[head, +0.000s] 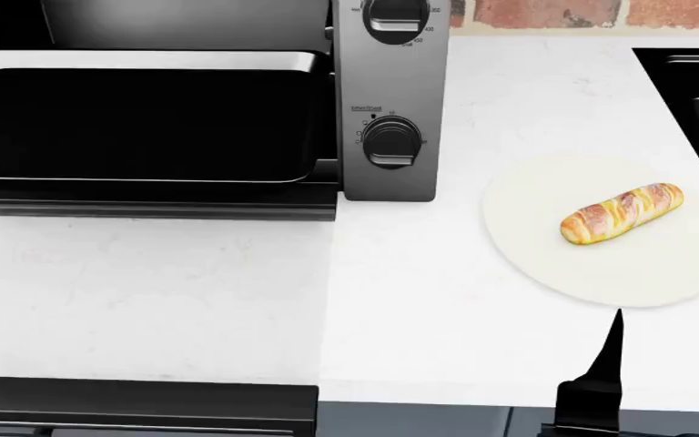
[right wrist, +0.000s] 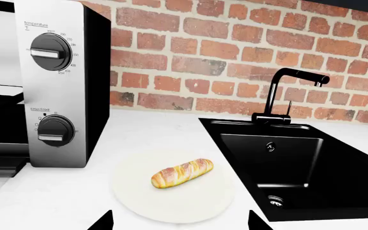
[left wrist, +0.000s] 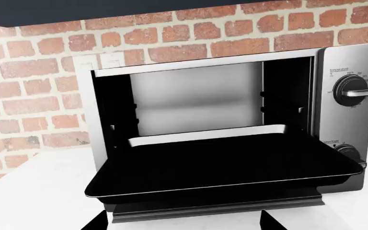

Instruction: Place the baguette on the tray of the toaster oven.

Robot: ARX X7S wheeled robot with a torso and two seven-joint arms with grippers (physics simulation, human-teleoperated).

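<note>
we're looking at the short golden-brown baguette (head: 622, 215) with pale slashes, lying slantwise on the round white plate (head: 531, 246), untouched, just right of the boxy brushed-steel toaster oven (head: 389, 91). the wide shallow black tray (head: 143, 127) with its silver rim sits pulled out of the dark cavity, door down, ready and bare. the right gripper (right wrist: 178, 221) hangs short of the plate, fingertips spread wide and holding nothing; the left gripper (left wrist: 184, 221) faces the tray, also spread and bare.

now the risks, as we judge them. the loaf is rounded and lies at an angle, so a grasp not squared across it could roll it or nudge it along the smooth plate, maybe towards the black sink (right wrist: 299, 163) close on the far side. a low approach could clip the plate's edge and shift it. on the carry, the oven's knob panel stands between plate and tray, so a low path could knock it.
</note>
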